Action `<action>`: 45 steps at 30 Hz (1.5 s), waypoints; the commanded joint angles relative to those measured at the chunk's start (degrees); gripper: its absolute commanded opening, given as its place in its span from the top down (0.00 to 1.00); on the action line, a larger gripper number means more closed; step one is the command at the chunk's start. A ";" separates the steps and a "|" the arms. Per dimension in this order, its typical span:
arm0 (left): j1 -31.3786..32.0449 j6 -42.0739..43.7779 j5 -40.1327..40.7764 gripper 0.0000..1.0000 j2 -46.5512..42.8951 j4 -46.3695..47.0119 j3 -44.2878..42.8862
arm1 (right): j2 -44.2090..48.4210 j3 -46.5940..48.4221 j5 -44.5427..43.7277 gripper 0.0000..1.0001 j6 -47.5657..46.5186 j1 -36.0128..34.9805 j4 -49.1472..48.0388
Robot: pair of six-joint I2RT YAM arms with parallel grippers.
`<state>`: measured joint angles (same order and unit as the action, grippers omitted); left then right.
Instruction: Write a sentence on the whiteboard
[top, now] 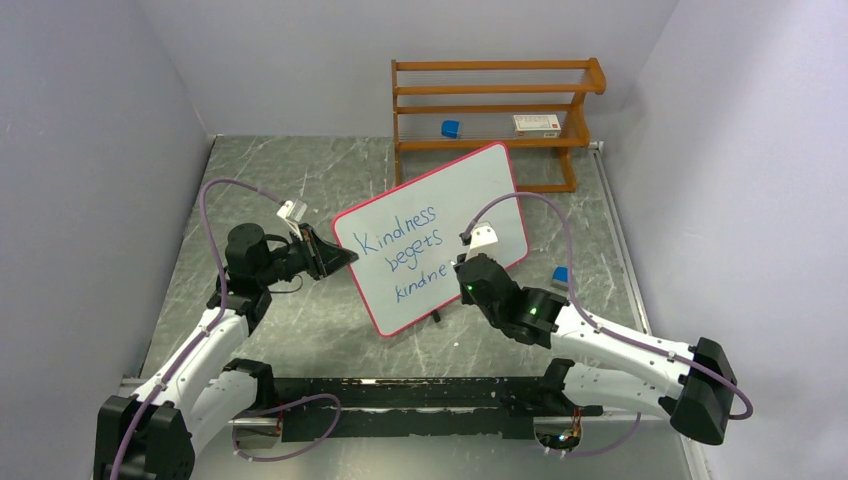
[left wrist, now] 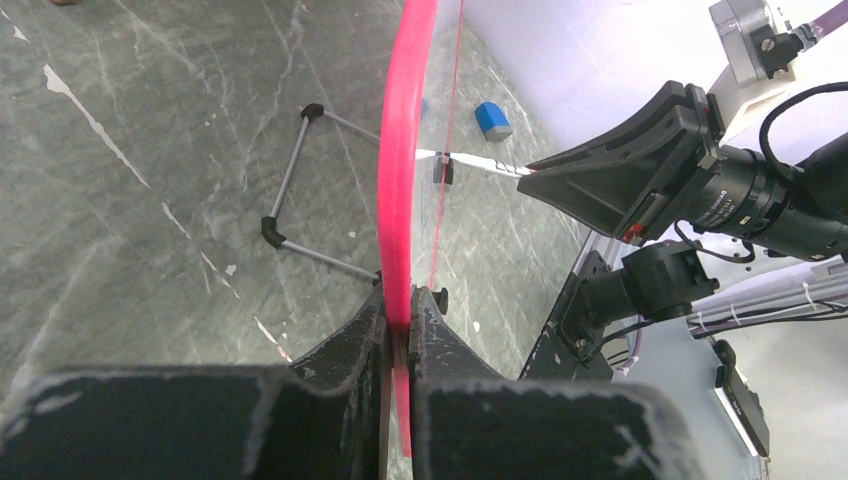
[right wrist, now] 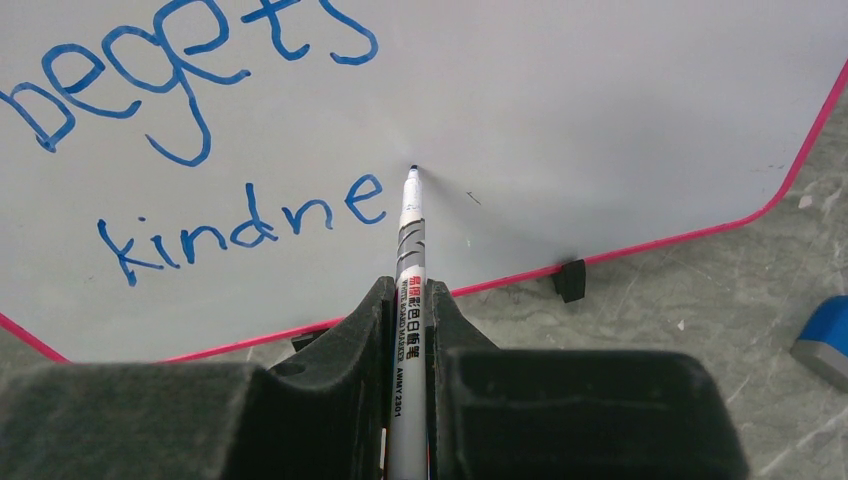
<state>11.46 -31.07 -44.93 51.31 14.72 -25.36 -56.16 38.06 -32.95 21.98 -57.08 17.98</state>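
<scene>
The whiteboard [top: 480,190] stands tilted on the tabletop [top: 300,180], in the middle between the two arms. The left hand [left wrist: 400,310] is closed tight on its pink left edge and holds it steady. The right hand [right wrist: 408,300] is closed on a marker [right wrist: 410,230].

The sentence [top: 405,255] is in blue. It says "Kindness", then "begets", then "kindne". The last word is not done yet.

The marker points straight out from the right hand, up at the board. Its tip sits just to the right of the last "e" and seems to touch the white face. The bare spot for the missing letters lies to the right of the tip, toward the board's lower corner. I think the right hand should slide that way next. There is enough room before the pink rim, so the letters need not be small.

Behind the board is a wooden rack [top: 490,100]. One shelf holds a small blue block [top: 451,128] and a white box [top: 537,124]. A blue eraser [right wrist: 825,340] lies on the tabletop near the right arm.
</scene>
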 commanded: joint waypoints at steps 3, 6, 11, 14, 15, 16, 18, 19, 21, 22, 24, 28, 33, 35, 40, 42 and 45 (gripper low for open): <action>0.31 1.10 2.26 0.95 -0.09 -1.14 -1.26 | -0.90 -0.79 -0.20 1.00 -0.10 0.62 -2.61; 0.31 1.10 2.22 0.95 -0.08 -1.10 -1.27 | -1.01 -0.78 -0.02 1.00 -0.17 0.72 -2.75; 0.32 1.10 2.21 0.95 -0.02 -1.09 -1.27 | -0.22 -0.88 0.83 1.00 -0.53 0.68 -3.14; 0.31 1.10 2.28 0.95 -0.10 -1.17 -1.27 | 0.09 -0.93 1.60 1.00 -0.71 0.74 -3.12; 0.31 1.12 2.30 0.95 -0.08 -1.18 -1.27 | 0.09 -0.97 1.87 1.00 -0.69 0.70 -2.99; 0.31 1.15 2.30 0.95 -0.15 -1.19 -1.27 | 0.09 -0.93 2.04 1.00 -0.67 0.74 -2.87; 0.32 1.03 2.21 0.95 -0.12 -1.02 -1.19 | 0.14 -0.92 2.63 1.00 -0.79 0.74 -2.70; 0.31 1.08 2.29 0.95 -0.12 -1.08 -1.19 | 0.14 -0.93 2.96 1.00 -0.77 0.74 -2.69; 0.31 1.02 2.30 0.95 -0.14 -1.08 -1.24 | 0.09 -1.05 3.65 1.00 -0.74 0.74 -2.64; 0.31 1.06 2.30 0.95 -0.08 -1.10 -1.26 | 0.15 -1.03 3.86 1.00 -0.71 0.72 -2.55; 0.31 1.08 2.30 0.95 -0.09 -1.10 -1.27 | 0.24 -1.14 4.17 1.00 -0.74 0.71 -2.42; 0.31 1.14 2.33 0.95 -0.16 -1.19 -1.27 | 0.18 -1.03 4.45 1.00 -0.50 0.69 -1.64; 0.31 1.10 2.31 0.95 -0.15 -1.19 -1.27 | 0.35 -1.26 4.74 1.00 -0.12 0.73 -0.59; 0.31 1.23 2.39 0.95 -0.16 -1.32 -1.35 | 0.35 -1.25 4.74 1.00 -0.09 0.74 -0.19; 0.34 1.28 2.47 0.95 -0.17 -1.45 -1.35 | 0.24 -1.31 4.51 1.00 0.23 0.74 0.55; 0.31 1.27 2.46 0.95 -0.17 -1.54 -1.42 | 0.34 -1.34 4.21 1.00 0.44 0.74 0.81; 0.31 1.44 2.52 0.95 -0.23 -1.62 -1.44 | 0.35 -1.36 3.71 1.00 0.57 0.74 1.29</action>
<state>11.46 -31.05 -44.80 51.31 14.57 -25.43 -56.27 37.80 -29.30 21.67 -56.62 18.00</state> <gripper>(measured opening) 0.099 0.145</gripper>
